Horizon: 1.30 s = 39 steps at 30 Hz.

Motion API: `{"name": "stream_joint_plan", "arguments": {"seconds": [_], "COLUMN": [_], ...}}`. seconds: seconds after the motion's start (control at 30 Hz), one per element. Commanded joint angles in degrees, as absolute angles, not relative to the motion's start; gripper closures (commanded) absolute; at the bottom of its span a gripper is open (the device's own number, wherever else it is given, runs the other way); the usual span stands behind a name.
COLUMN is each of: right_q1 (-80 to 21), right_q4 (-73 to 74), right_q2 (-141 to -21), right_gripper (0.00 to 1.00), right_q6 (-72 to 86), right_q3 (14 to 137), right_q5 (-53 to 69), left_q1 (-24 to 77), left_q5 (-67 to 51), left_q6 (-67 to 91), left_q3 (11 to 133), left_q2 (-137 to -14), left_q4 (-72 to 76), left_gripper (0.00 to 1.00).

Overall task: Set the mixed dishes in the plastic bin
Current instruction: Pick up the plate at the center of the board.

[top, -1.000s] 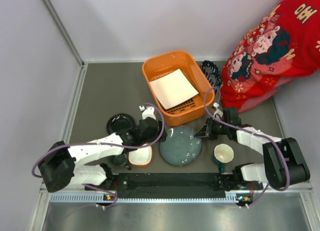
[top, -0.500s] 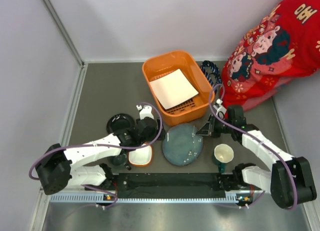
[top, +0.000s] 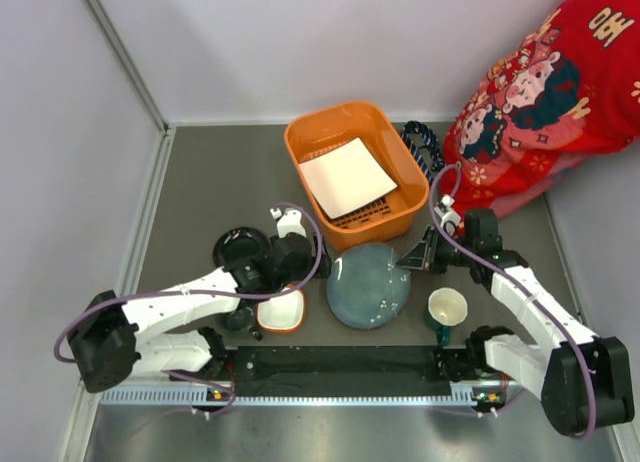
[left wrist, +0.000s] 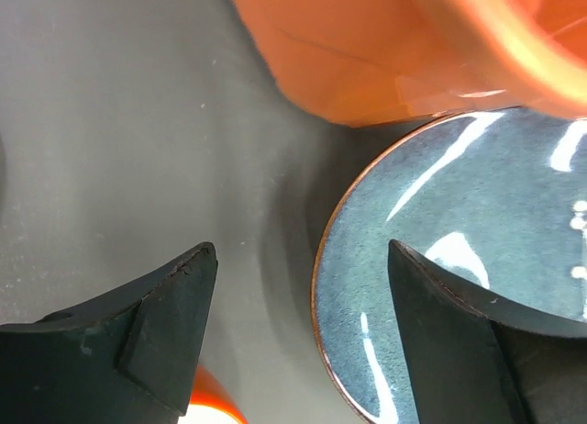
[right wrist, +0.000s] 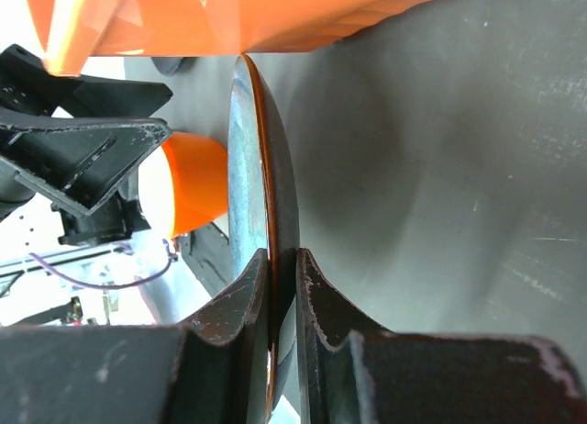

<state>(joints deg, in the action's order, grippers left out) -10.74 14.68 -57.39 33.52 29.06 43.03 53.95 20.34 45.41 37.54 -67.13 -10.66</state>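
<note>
My right gripper (top: pixel 418 257) (right wrist: pixel 282 254) is shut on the right rim of the large blue-grey plate (top: pixel 368 287) (right wrist: pixel 248 158), which lies just in front of the orange plastic bin (top: pixel 312 147) (right wrist: pixel 257 20). The white square plate (top: pixel 347 177) lies inside the bin. To the left of the blue-grey plate (left wrist: pixel 459 250), my left gripper (top: pixel 300 260) (left wrist: pixel 301 251) hangs open, its right finger over that plate's left rim and touching nothing. The orange bowl (top: pixel 282 310) (left wrist: pixel 206 401) sits below it. The cream mug (top: pixel 447 307) stands at the front right.
A dark round cup or small dish (top: pixel 240 247) sits left of my left gripper. A striped necktie (top: pixel 425 144) lies by the bin's right side. A red cloth printed with cartoon figures is at the back right. Grey walls close off the left and back.
The right arm has swung outward, drawing the held plate slightly right and toward the bin. The left jaws have opened wider and the left gripper has risen a little.
</note>
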Motion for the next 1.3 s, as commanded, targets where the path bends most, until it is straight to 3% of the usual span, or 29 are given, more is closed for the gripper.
{"name": "stream_joint_plan", "arguments": {"seconds": [0.0, 0.93, 1.27], "right_q1": [-9.1, -9.0, -8.9], "right_q4": [9.6, 17.0, 8.1], "right_q2": [-53.7, -43.1, -44.7], "right_gripper": [1.00, 1.00, 1.00], "right_q6": [38.1, 43.3, 48.8], "right_q3": [34.6, 41.2, 40.3], "right_q5": [50.6, 54.5, 48.6], "left_q1": [54.1, 54.1, 54.1], "left_q5": [19.3, 17.6, 20.2], "left_q6": [46.1, 46.5, 46.9], "left_q3": [39.0, 41.7, 42.7], "left_q2": [-62.1, -51.9, -49.6], "left_q4": [-9.0, -12.3, -10.2], "left_gripper": [0.20, 0.22, 0.21]}}
